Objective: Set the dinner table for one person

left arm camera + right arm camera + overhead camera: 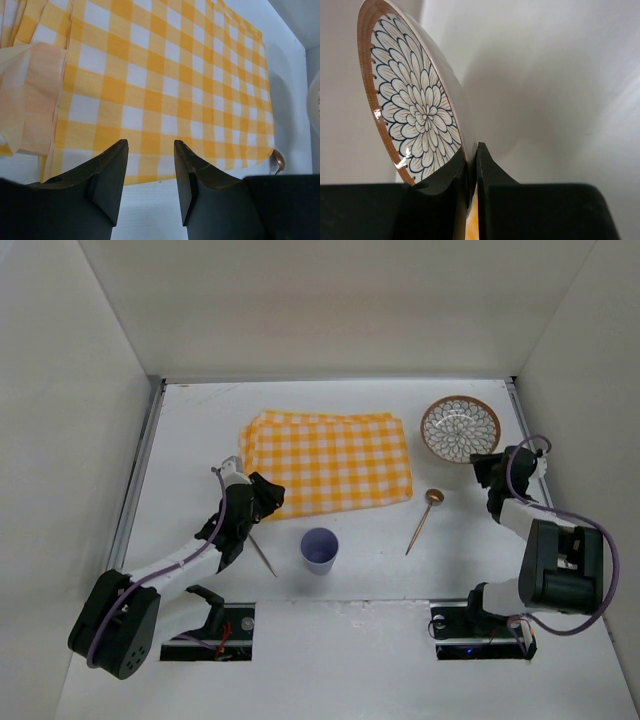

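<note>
From above, the checked cloth point(330, 460) lies toward the back of the dinner table point(190, 430), its near-left corner under the left gripper point(270, 490). In the left wrist view, the jaws are spread and empty at the cloth's near edge. In the right wrist view, the right gripper point(471, 155) is clamped on the plate point(415, 115) rim.

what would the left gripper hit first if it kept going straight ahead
The cloth. The open left gripper already reaches over its near-left corner, though its height is hard to judge.
</note>
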Controlling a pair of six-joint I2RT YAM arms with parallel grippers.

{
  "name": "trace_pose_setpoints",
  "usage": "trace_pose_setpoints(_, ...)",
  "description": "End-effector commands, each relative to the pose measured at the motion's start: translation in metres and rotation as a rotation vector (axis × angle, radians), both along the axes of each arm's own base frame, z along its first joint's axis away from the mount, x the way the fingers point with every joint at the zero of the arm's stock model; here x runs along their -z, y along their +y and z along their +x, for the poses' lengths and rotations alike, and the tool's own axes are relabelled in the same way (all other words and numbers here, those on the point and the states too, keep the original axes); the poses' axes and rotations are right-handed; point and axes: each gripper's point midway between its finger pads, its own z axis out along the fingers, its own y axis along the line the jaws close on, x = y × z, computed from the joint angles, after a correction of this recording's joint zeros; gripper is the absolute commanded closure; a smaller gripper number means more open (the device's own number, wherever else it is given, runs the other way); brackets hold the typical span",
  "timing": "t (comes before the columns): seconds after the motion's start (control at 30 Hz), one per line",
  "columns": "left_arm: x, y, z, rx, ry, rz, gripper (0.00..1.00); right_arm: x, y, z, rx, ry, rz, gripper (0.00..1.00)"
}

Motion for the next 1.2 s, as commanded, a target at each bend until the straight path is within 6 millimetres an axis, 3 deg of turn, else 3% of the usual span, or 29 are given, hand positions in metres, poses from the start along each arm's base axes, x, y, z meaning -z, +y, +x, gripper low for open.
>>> trace_pose_setpoints(0.0, -0.017, -0.001, 0.005, -0.005, -0.068, -0.03, 0.61, -0.134, 0.057, 0.029, -0.191, -0.4, -0.035, 0.92)
trace_pose_setpoints(0.1, -0.013, 0.001, 0.006, -0.013, -0.056, -0.029, 0.61, -0.143, 0.117, 0.033, -0.34, -0.404, -0.014, 0.91)
trace_pose_setpoints(0.27, -0.017, 0.007, 0.005, -0.03, -0.071, -0.031, 0.61, -0.137, 0.224, 0.034, -0.562, -0.38, 0.028, 0.91)
trace_pose_setpoints(0.37, -0.019, 0.012, 0.005, -0.044, -0.076, -0.043, 0.61, -0.134, 0.273, 0.034, -0.654, -0.372, 0.031, 0.91)
trace_pose_setpoints(0.47, -0.021, 0.016, 0.005, -0.057, -0.083, -0.046, 0.61, -0.124, 0.306, 0.035, -0.708, -0.348, 0.046, 0.91)
trace_pose_setpoints(0.67, -0.023, 0.015, 0.004, -0.051, -0.077, -0.072, 0.61, -0.085, 0.341, 0.036, -0.749, -0.255, 0.06, 0.91)
trace_pose_setpoints(0.9, -0.021, 0.013, 0.004, -0.047, -0.071, -0.076, 0.61, -0.049, 0.348, 0.042, -0.747, -0.176, 0.045, 0.9)
trace_pose_setpoints(1.17, -0.02, 0.015, 0.004, -0.055, -0.069, -0.074, 0.61, -0.027, 0.354, 0.042, -0.756, -0.121, 0.058, 0.89)
